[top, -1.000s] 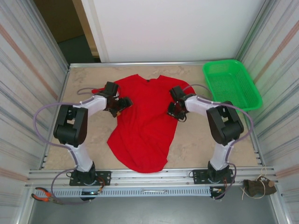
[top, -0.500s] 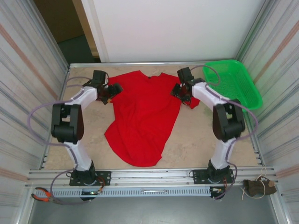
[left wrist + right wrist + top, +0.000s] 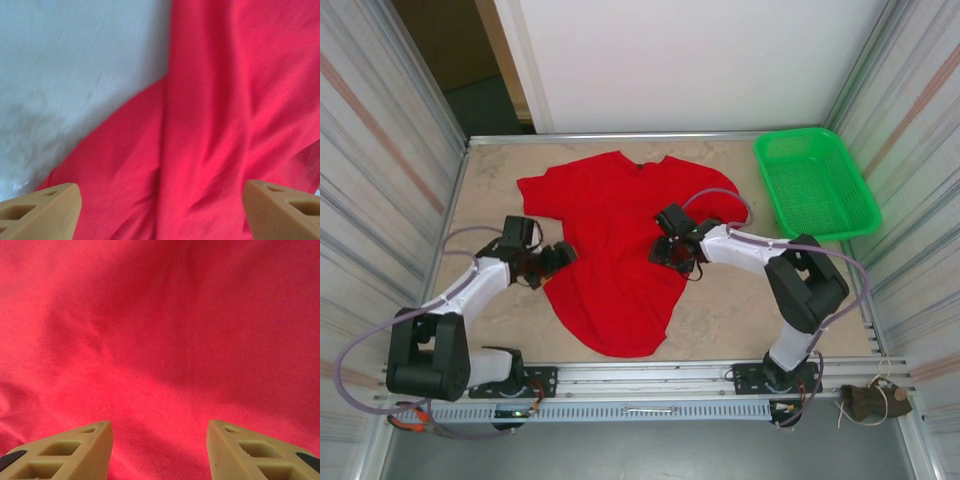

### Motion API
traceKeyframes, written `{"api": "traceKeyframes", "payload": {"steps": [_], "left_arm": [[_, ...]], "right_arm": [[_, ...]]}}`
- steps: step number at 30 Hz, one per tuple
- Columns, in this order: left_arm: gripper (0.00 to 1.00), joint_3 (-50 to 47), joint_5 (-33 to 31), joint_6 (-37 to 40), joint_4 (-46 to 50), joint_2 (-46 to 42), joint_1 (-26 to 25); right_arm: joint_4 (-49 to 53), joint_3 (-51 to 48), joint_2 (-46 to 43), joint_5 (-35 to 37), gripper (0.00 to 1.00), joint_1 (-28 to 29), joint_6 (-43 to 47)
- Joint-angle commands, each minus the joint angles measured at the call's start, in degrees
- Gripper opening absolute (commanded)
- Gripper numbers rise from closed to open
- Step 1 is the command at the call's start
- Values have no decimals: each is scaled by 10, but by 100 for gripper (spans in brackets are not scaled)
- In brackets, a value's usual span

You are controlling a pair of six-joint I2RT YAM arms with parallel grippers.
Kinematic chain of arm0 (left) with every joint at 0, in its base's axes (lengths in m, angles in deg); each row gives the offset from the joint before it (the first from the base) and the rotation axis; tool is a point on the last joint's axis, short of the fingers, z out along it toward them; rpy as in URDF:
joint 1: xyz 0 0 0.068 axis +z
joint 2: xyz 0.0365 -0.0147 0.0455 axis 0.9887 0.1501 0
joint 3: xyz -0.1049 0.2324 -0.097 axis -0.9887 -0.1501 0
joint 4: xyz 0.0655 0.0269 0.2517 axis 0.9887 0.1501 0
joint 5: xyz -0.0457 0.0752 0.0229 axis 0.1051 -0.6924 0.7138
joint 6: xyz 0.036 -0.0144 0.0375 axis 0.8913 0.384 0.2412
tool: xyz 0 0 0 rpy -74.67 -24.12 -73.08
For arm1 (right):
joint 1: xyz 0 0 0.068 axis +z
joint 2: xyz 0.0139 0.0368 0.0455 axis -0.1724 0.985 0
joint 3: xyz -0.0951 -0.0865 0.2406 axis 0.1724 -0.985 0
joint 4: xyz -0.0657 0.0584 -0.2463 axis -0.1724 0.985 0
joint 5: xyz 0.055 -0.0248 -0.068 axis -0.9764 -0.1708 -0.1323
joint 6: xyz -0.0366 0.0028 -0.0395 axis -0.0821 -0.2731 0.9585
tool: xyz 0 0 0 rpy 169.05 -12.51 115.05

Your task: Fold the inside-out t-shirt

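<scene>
**A:** Where's the t-shirt point(image 3: 615, 235)?

**B:** Spread flat on the surface point(image 3: 750, 310), collar beyond both pincers, hem behind them toward the arm bases. The left pincer point(image 3: 161, 184) hangs over its left edge. There's cloth beneath it and to its right, and bare surface to its left.

**A:** Gripping anything?

**B:** No. Its jaws stand wide with nothing between them. The right pincer point(image 3: 159, 422) sits low over the middle of the cloth, red on every side, its jaws partly parted and empty.

**A:** Why there?

**B:** My guess is that the shirt lies flat so a side can be lifted and folded across. The left pincer looks placed to take that edge, and the right one may be there to steady the middle.
</scene>
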Motion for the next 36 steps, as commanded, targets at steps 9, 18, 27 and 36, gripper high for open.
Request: {"api": "traceKeyframes", "payload": {"steps": [9, 18, 27, 36], "left_arm": [[83, -33, -92, 3, 79, -93, -44], [61, -5, -212, 20, 117, -94, -216], [54, 43, -305, 48, 96, -40, -401], [49, 77, -308, 44, 54, 84, -479]], "right_arm": [[39, 52, 98, 24, 50, -88, -50], [73, 107, 71, -27, 50, -164, 49], [114, -19, -175, -12, 54, -175, 78], [175, -167, -375, -16, 71, -215, 64]]}}
